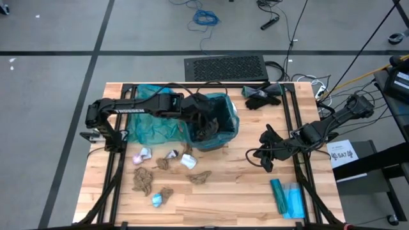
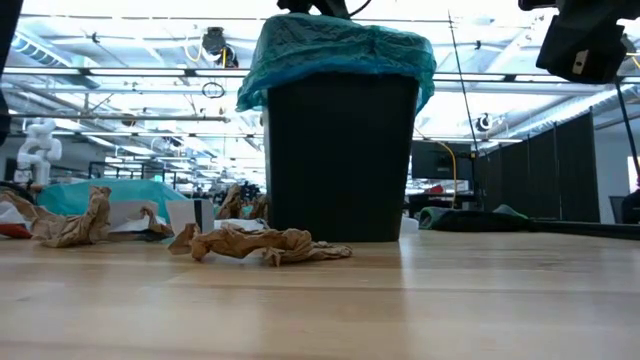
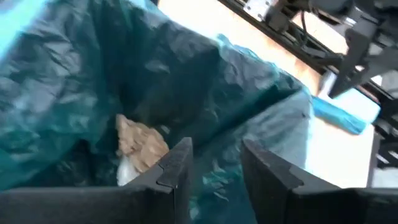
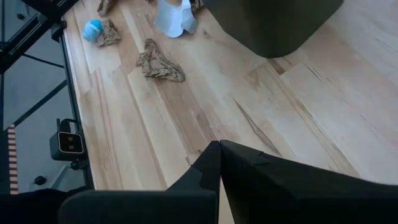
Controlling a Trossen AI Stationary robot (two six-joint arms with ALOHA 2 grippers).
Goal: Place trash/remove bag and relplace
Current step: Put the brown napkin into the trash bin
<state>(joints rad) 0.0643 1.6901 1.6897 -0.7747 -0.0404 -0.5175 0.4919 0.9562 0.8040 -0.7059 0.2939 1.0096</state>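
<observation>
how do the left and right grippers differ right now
The left gripper is over the lined bin, fingers apart and empty; the right gripper is over bare table beside the bin, fingers closed together. The left looks down at a brown wad inside the bag; the right has wads ahead. Both hold nothing.

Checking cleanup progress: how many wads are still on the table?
8 at least, all on the table's left half: three white wads and a brown one nearest the bin; brown ones and a blue one farther out. Overlaps may hide more.
</observation>
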